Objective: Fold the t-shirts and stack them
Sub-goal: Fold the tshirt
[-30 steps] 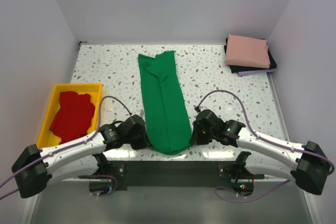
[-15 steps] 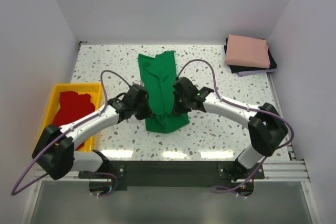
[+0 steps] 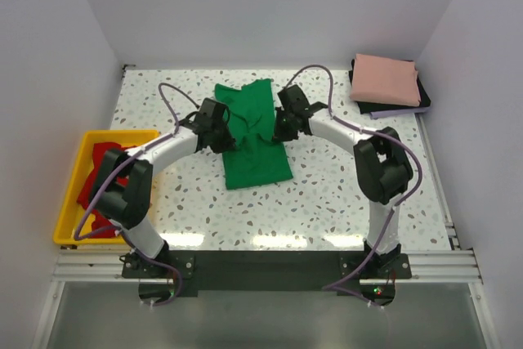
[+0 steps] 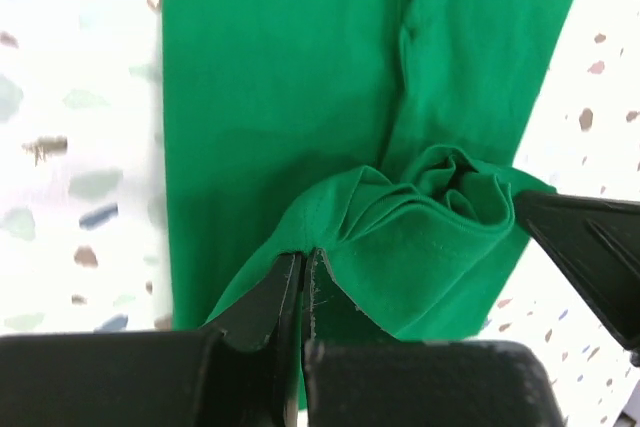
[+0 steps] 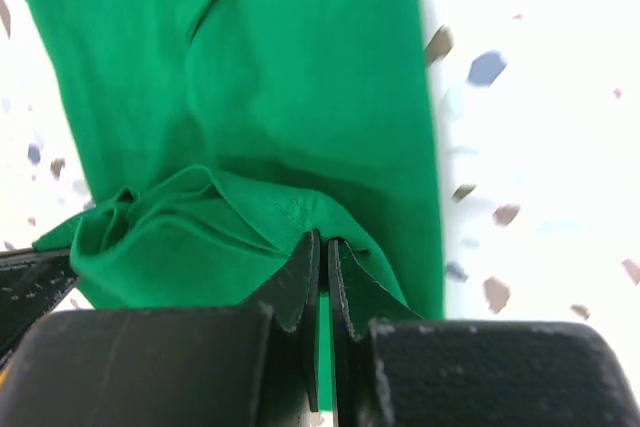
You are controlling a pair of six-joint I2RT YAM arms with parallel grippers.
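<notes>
Green t-shirt (image 3: 255, 153), laid mid-way across the table (image 3: 343, 194), with its hem pinched tight in left gripper (image 4: 303, 272) and right gripper (image 5: 325, 252) and doubled over toward 12 o'clock. Cloth is bunched between them; a wrinkled, skewed fold could be left on release.

- The right gripper (image 5: 322, 247) was pinched tight on a raised fold of the green t-shirt (image 5: 300, 77).
- The lifted cloth bunched in creases towards the left.
- The rest of the shirt lay flat on the white speckled table (image 5: 540, 147).
- A black part (image 5: 30, 292) showed at the lower left, touching the bunched cloth.
</notes>
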